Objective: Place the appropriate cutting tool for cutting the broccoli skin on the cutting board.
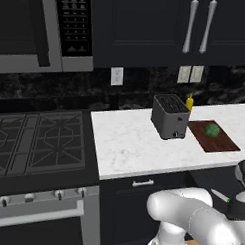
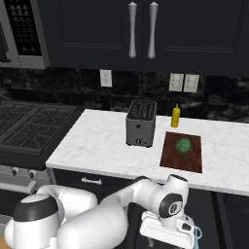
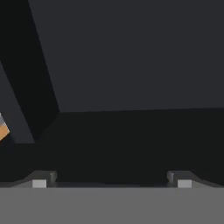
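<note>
The dark reddish-brown cutting board (image 1: 221, 142) (image 2: 181, 159) lies on the white counter right of the toaster. The broccoli (image 1: 212, 129) (image 2: 183, 145) sits on the board's far half. My gripper (image 3: 111, 183) hangs low below the counter edge, facing down into the open dark drawer. Its fingertips (image 3: 43, 181) stand wide apart, open, with nothing between them. The cutting tool (image 1: 223, 197) (image 2: 196, 233), slim with a pale blade and a green end, shows right beside my hand. I cannot tell whether it touches the hand.
A grey toaster (image 1: 169, 117) (image 2: 141, 122) stands mid-counter, a yellow bottle (image 1: 189, 103) (image 2: 175, 116) behind it by the wall. The stove (image 1: 39, 141) is to the left, a drawer handle (image 1: 143, 183) under the counter edge. Dark upper cabinets hang above.
</note>
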